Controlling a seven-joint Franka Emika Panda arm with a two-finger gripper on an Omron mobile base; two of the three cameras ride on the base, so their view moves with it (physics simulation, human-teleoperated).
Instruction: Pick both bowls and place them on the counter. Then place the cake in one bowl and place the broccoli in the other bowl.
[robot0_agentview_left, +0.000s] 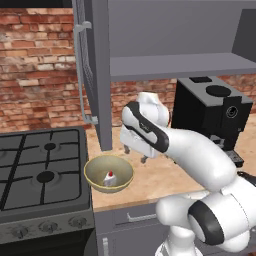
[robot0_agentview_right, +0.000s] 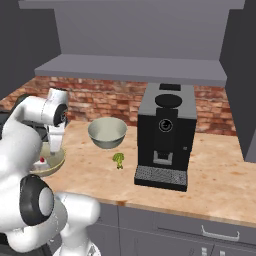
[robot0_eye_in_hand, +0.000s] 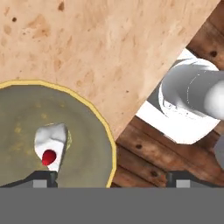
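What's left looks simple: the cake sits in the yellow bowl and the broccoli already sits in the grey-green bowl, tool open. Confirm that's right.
Not quite. The broccoli is not in the grey-green bowl; the right base view shows it lying on the counter in front of that bowl. The rest holds: the cake sits in the yellow bowl, and the tool is open.

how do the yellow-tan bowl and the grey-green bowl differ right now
The dull yellow-tan bowl with its yellow rim holds the white cake slice; the mottled grey-green bowl with its pale rim holds nothing visible. The yellow-tan bowl sits near the black stove, the grey-green one nearer the black coffee machine. Both stand upright on the beige counter, alike in size.
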